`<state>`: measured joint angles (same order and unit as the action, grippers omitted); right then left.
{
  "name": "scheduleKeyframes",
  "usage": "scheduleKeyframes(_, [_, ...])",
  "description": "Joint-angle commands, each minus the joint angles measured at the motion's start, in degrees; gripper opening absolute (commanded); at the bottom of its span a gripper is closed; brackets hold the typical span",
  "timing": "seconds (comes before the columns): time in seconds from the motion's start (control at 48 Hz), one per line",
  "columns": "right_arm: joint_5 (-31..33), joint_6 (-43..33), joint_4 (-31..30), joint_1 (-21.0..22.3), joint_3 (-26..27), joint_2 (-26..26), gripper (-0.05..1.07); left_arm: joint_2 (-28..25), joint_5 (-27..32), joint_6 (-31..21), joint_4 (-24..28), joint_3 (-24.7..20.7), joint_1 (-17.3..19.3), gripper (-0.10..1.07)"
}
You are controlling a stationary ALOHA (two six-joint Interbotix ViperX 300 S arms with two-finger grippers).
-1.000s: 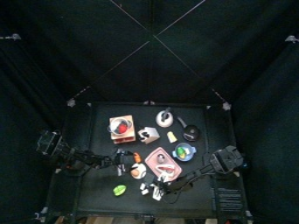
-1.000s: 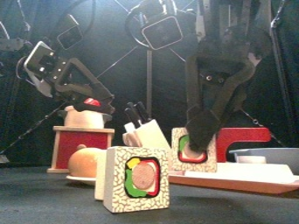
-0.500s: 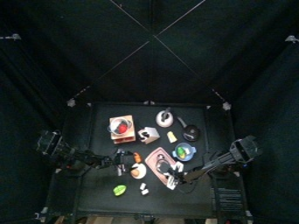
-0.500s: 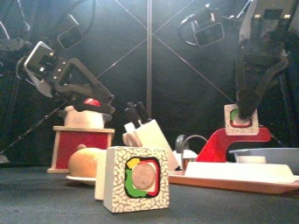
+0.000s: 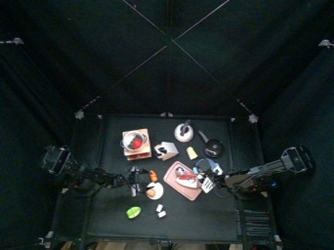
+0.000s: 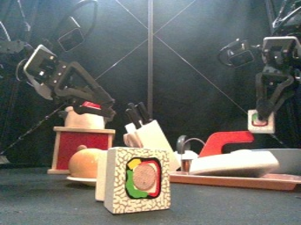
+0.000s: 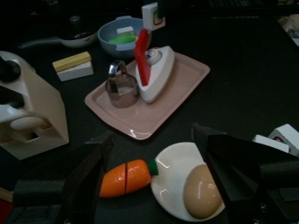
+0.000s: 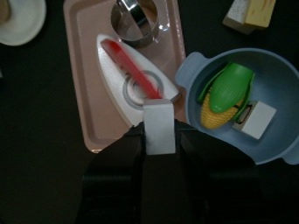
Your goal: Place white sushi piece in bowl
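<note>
My right gripper is shut on the white sushi piece, a white block with a green and red centre. It hangs in the air at the right, over the edge between the pink tray and the blue-grey bowl. The bowl holds a corn cob and a small white piece. My left gripper rests open at the left, above a white plate.
On the tray lie a white tool with a red handle and a metal cup. Another sushi piece stands near the table's front edge. A carrot, a red-fronted toy stove and a yellow block are around.
My right gripper has risen from the table in front of the tray with the white sushi piece and carried it to the right. The left arm has not moved.
</note>
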<state>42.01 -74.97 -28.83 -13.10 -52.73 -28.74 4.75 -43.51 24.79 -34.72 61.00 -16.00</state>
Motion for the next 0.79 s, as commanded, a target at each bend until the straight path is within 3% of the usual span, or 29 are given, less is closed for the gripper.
scheduleKeyframes(0.0, [0.4,-0.2,-0.3,0.5,-0.4,-3.9,0.57,0.2,-0.2,-0.1,-0.1,-1.1,-0.1,1.03])
scheduleKeyframes(0.167, [2.2,-0.4,-0.1,1.4,-2.2,-7.3,0.57,0.2,-0.2,-0.1,0.0,-1.1,-0.1,1.03])
scheduleKeyframes(0.417, [3.2,-0.4,0.3,5.8,-6.0,-7.4,0.59,0.2,-0.2,-0.1,-0.1,-1.1,-0.1,1.03])
scheduleKeyframes(0.771, [1.3,-0.4,0.5,7.2,-8.2,-6.9,0.85,0.1,-0.2,-0.1,-0.1,-1.1,-0.1,1.03])
